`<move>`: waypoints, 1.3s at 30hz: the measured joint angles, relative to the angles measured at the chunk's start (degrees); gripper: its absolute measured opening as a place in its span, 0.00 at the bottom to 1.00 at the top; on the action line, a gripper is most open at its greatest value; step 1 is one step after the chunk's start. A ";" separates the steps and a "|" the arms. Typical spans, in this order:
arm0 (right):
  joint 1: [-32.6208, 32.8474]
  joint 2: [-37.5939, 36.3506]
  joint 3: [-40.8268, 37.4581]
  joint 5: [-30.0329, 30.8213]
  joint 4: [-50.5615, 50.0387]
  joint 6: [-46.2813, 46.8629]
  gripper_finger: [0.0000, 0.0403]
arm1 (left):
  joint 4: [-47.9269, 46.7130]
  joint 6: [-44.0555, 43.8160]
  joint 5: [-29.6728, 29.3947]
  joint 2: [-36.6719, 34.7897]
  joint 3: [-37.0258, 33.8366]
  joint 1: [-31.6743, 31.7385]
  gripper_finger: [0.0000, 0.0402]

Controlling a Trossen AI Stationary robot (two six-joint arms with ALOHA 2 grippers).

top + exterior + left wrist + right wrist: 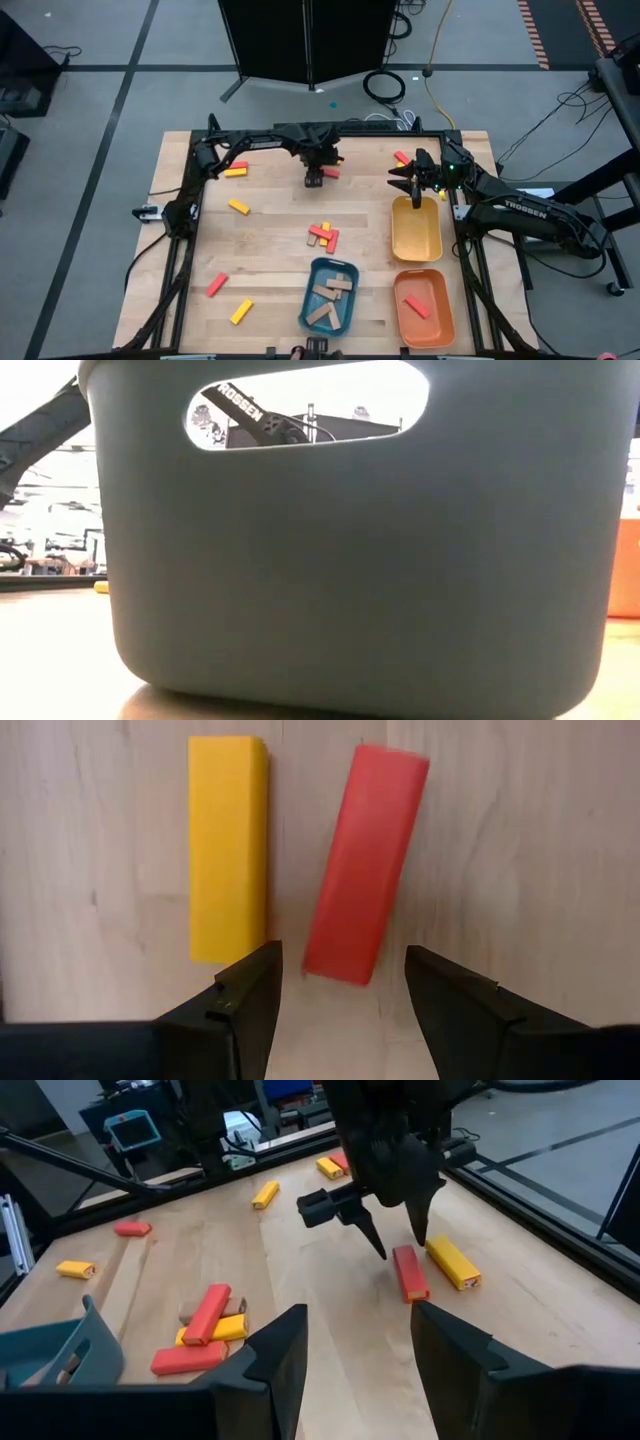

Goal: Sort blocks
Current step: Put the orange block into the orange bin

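Hovering at the high view's upper centre, the left tool (pixel 340 995) stands part-open and empty over the red block (pixel 365 865), straddling its near end, long axis running away between the fingers.

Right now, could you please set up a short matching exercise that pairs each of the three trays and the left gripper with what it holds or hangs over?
Things:
1. blue tray
2. orange tray
3. yellow tray
4. left gripper

What goes with each:
a. one red block inside
b. nothing visible inside
c. tan blocks inside
d. open over a red block lying beside a yellow block

Pairs: 1-c, 2-a, 3-b, 4-d
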 joint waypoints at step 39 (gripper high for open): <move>0.02 -0.02 0.02 -0.26 0.88 3.26 0.36 | -20.89 -5.40 -9.13 14.80 28.48 -8.07 0.52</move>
